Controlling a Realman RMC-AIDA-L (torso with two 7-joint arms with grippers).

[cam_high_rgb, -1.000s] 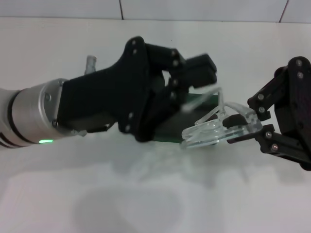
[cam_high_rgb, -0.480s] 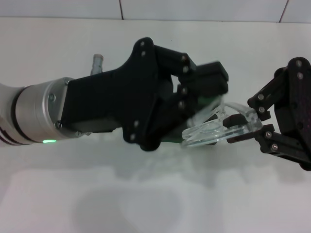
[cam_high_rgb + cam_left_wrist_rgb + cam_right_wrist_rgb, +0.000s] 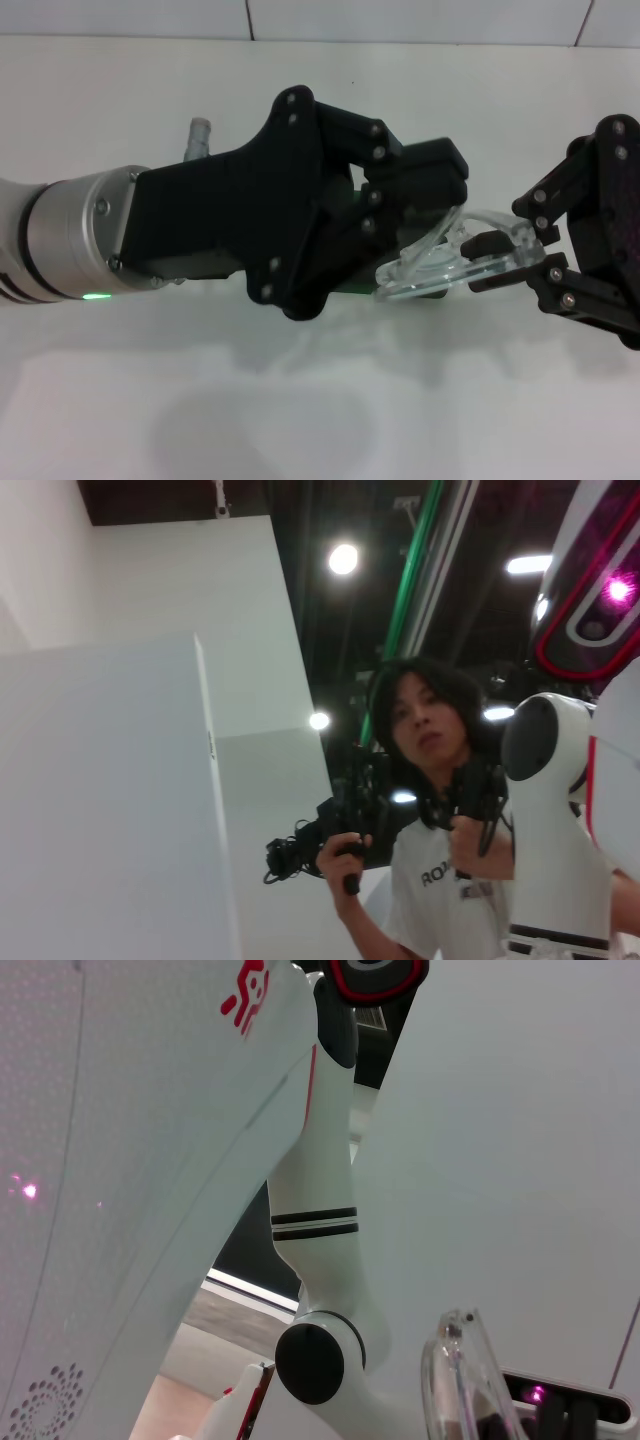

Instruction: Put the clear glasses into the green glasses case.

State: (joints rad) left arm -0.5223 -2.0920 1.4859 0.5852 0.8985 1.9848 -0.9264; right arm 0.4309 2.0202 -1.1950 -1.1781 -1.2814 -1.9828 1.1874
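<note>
In the head view the clear glasses (image 3: 450, 262) sit just right of centre, held above the white counter (image 3: 300, 400) with the lenses lying roughly flat and the thin clear arms rising toward 11 o'clock. The right gripper (image 3: 492, 262) comes in from 3 o'clock and is clamped on the glasses' frame, one dark fingertip above the lens edge and one below it. The left gripper (image 3: 405, 225) reaches across from 9 o'clock, its black body covering most of the green glasses case (image 3: 350, 283); only a dark green strip of the case shows under the gripper, at about 8 o'clock from the glasses. Its fingers lie close to the glasses' arms, and they are together. In the right wrist view a curved clear edge of the glasses (image 3: 455, 1375) shows.
</note>
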